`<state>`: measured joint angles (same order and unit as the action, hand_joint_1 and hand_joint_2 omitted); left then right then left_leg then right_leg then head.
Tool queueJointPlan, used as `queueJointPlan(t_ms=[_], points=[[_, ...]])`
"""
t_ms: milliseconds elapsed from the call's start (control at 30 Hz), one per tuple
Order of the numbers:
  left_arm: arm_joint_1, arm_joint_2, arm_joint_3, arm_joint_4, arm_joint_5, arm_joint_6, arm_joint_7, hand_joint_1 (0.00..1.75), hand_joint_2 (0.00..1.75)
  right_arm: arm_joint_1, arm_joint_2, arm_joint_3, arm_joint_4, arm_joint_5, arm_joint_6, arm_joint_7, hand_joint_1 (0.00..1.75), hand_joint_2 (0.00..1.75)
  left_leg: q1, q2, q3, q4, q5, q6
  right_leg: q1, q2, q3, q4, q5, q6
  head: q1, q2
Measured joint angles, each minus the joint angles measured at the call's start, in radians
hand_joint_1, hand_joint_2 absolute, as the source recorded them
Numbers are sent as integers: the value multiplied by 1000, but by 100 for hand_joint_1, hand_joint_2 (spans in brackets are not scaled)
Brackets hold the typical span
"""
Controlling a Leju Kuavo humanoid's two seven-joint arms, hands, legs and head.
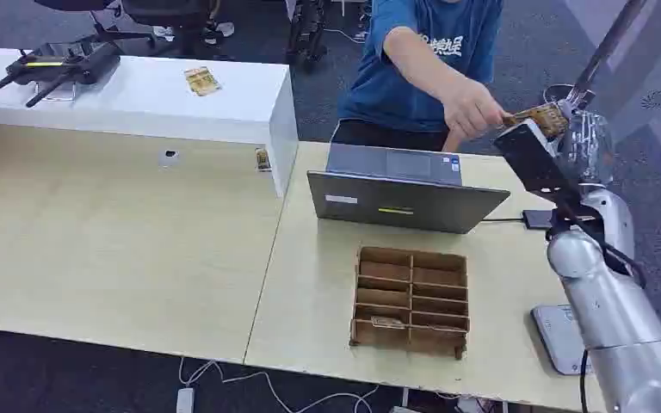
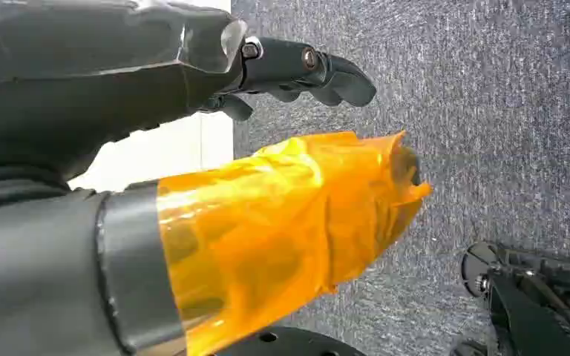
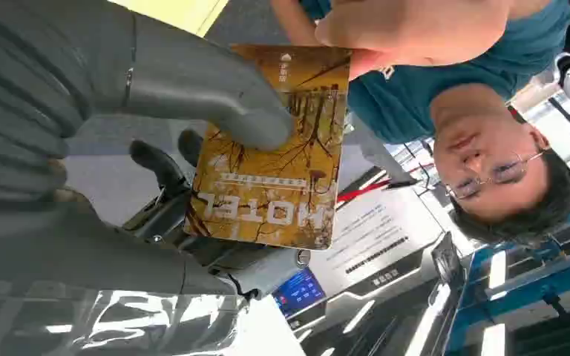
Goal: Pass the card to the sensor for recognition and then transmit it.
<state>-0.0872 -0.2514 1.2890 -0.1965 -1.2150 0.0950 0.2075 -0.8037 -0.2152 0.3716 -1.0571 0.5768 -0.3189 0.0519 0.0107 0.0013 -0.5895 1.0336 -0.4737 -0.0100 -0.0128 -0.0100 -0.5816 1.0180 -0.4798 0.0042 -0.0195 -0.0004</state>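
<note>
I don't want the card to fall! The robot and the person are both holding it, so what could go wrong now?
The right hand pins the card with its thumb while the person's hand grips the far edge. If the person pulls before the thumb lets go, the card might bend or jerk free. If the robot lets go too soon, it could drop, perhaps onto the laptop or the floor.
</note>
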Motion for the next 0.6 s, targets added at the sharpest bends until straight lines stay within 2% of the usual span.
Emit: queueJointPlan(t_ms=[600], points=[[0,0,0,0,0,0,0,0,0,0,0,0,0,0,0,0,175,175,0,0,0,0,0,0,0,0,0,0,0,0,0,0]])
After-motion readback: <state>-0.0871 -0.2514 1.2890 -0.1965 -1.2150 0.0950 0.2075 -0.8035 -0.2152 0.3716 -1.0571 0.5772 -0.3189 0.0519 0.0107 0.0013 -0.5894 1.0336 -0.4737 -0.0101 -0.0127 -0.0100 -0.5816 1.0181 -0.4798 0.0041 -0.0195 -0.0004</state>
